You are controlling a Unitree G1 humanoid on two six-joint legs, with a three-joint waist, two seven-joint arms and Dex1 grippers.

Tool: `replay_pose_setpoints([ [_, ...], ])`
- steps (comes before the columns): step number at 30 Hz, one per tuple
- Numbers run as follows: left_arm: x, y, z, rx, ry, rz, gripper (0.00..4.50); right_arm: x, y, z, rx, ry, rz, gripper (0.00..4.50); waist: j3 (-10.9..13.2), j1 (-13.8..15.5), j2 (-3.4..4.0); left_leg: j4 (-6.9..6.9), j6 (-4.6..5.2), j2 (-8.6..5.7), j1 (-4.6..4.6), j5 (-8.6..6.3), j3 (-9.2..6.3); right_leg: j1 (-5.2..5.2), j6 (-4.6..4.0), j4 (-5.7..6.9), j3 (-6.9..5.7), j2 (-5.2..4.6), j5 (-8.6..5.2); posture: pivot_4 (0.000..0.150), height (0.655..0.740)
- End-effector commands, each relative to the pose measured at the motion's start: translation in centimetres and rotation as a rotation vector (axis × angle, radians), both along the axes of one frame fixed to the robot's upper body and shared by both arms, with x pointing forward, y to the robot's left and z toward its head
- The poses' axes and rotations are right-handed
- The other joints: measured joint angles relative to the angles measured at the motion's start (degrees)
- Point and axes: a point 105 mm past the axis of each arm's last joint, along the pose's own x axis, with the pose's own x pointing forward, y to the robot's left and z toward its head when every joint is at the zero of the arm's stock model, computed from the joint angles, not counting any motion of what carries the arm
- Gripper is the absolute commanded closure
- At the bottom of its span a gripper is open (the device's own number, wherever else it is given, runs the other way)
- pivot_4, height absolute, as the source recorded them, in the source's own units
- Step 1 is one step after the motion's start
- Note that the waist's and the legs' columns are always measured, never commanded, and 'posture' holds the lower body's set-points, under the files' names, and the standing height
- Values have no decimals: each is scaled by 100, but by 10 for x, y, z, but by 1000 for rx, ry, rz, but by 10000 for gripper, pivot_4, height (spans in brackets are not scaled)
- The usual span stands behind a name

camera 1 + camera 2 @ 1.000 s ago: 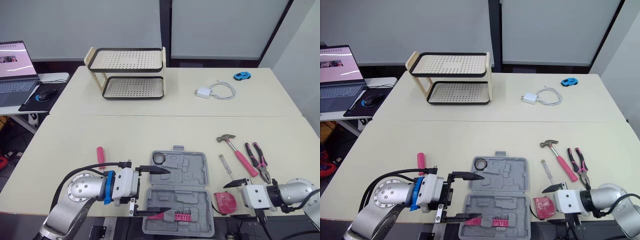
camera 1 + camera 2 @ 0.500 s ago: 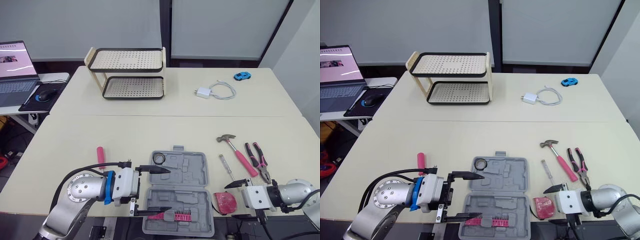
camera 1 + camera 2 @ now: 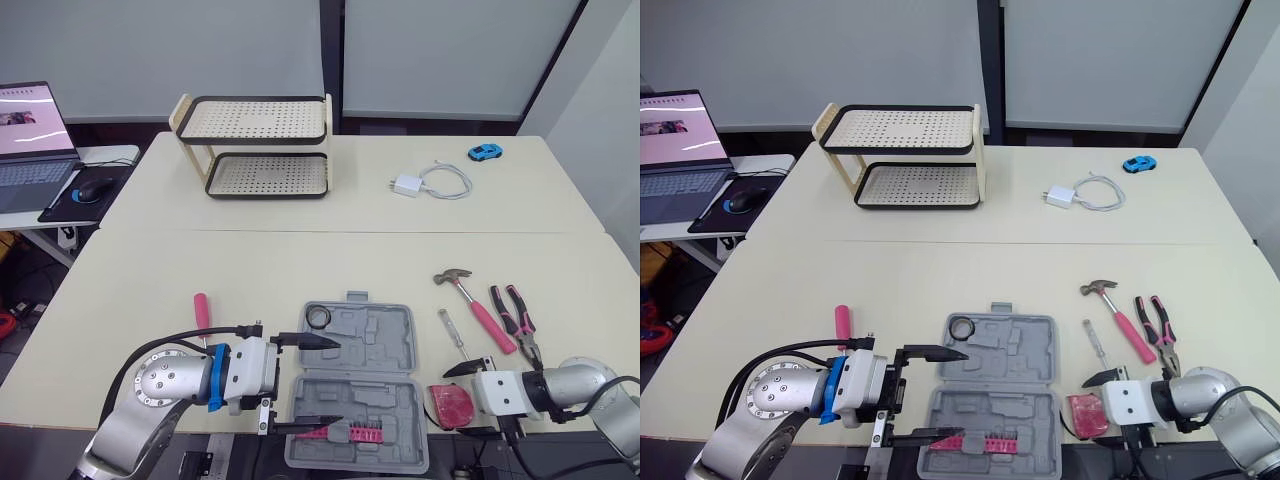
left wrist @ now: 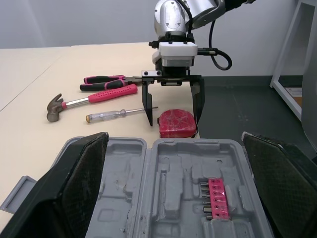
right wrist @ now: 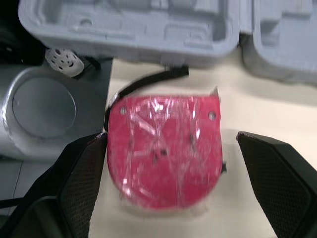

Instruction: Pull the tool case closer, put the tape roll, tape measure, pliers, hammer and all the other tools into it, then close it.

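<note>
**A:** Head camera first. Where is the tool case (image 3: pixel 380 345)?

**B:** It lies open flat at the near edge of the desk (image 3: pixel 300 260). The tape roll (image 3: pixel 318 317) sits in a corner of its far half, and a pink bit holder (image 3: pixel 352 433) in the near half.

**A:** And the grippers?

**B:** The left gripper (image 3: pixel 338 382) hovers at the case's left side, spread wide and empty. The right gripper (image 3: pixel 456 400) is spread around the red tape measure (image 3: pixel 449 407), just right of the case. Beyond them lie a slim screwdriver (image 3: pixel 453 333), the hammer (image 3: pixel 470 300) and the pliers (image 3: pixel 515 322). A pink-handled screwdriver (image 3: pixel 201 311) lies left of the case.

**A:** Left wrist view?

**B:** Its own fingers (image 4: pixel 81 183) frame the case, far apart. Across the case, the right gripper's fingers stand on either side of the tape measure.

**A:** Right wrist view?

**B:** The tape measure lies on the desk between the two fingers (image 5: pixel 277 183), not clamped. The case's edge is just past it.
</note>
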Motion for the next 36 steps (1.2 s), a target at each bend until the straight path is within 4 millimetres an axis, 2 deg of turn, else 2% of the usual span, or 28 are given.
replay_pose_setpoints([
  [1,-2,-2,6,-8,-38,-17,0,1,6,9,11,-13,14,419,0,7,-1,0,0,0,0,0,0,0,0,0,0,0,0,1500,7400],
  [4,-2,-2,6,-9,-39,-16,0,-4,1,2,-3,-2,5,5908,0,27,-1,0,0,0,0,0,0,0,0,0,-1,0,0,1500,7400],
  [6,-3,-2,6,-9,-39,-15,0,-7,-7,-7,-17,6,-6,12273,0,33,-2,0,0,0,-1,0,0,1,0,-1,-1,0,0,1500,7400],
  [7,-3,-2,6,-9,-39,-15,0,-8,-11,-12,-26,13,-14,13458,-1,33,-2,0,0,-1,0,0,1,1,0,-1,-1,0,0,1500,7400],
  [10,-3,-2,5,-9,-39,-13,0,-7,-21,-25,-32,28,-42,13666,-6,31,-11,0,0,-1,6,0,3,7,0,-2,-1,0,0,1500,7400],
  [14,-2,-2,5,-8,-41,-11,0,-3,-26,-26,-26,22,-39,13671,-23,31,-38,1,0,1,16,0,-2,21,0,-7,-4,1,0,1500,7400],
  [20,-3,-1,4,-6,-41,-12,0,7,-26,-2,-7,-17,-56,13671,-19,36,-28,4,0,2,16,0,-3,24,9,-13,6,-4,7,1500,7400],
  [26,-2,1,5,-5,-44,-6,0,3,-30,2,-4,-12,-105,13671,-17,48,-23,3,1,0,10,-1,-2,22,9,-18,2,-8,6,1500,7400],
  [31,5,8,10,3,-56,26,0,21,0,47,37,-36,-156,13671,-1,27,4,3,1,1,8,-1,-4,13,10,-13,8,-6,6,1500,7400],
  [34,6,11,11,7,-57,34,0,23,9,59,40,-28,-174,13671,3,27,11,2,1,1,4,-1,-7,3,10,-7,11,1,6,1500,7400],
  [36,8,18,13,22,-59,63,0,27,22,79,46,-54,-181,13671,7,43,8,1,1,1,-2,-1,-7,3,9,-13,0,0,6,1500,7400],
])
